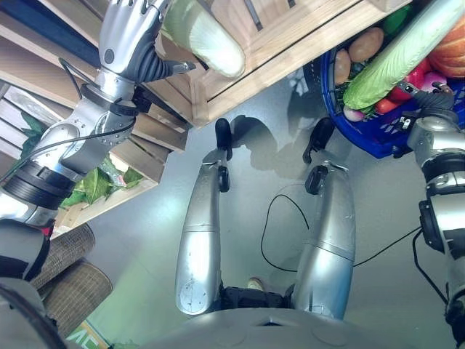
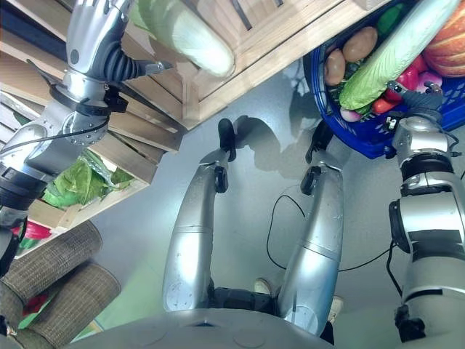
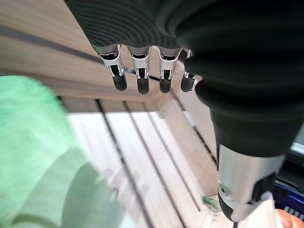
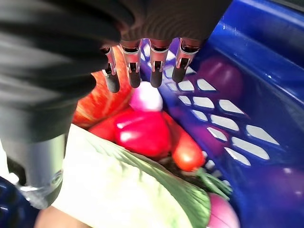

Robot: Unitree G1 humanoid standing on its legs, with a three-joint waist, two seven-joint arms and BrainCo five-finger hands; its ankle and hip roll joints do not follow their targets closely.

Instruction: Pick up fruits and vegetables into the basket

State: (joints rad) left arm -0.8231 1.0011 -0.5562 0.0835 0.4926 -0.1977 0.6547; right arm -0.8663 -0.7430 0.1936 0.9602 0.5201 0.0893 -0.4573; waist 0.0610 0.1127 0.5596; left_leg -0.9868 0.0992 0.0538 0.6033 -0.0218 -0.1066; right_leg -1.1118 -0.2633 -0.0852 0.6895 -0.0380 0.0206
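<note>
Crates of pale wood (image 1: 290,51) stand along the far left of the scene, with leafy greens (image 1: 91,185) in a lower crate at the left edge and two woven baskets (image 1: 65,273) on the grey floor (image 1: 240,102) near them. Up against the crates, at the far left, is the left hand (image 1: 127,33). A long pale-green cabbage (image 1: 203,36) lies just beside it, over the crate edge. In the left wrist view the fingers (image 3: 142,80) are open and straight with the thumb apart, and the cabbage shows as a green blur off to one side of them; whether they grip it I cannot tell.

Over at the far right sits a blue plastic basket (image 1: 363,138). It holds a second long cabbage (image 1: 399,58) laid slantwise across it, potatoes (image 1: 363,43), a red pepper (image 4: 142,133), a pumpkin (image 1: 450,51) and a pale pink onion (image 4: 146,97). The right hand (image 1: 434,98) is at the basket's near rim; its fingers (image 4: 156,71) curl above the produce, open and holding nothing.
</note>
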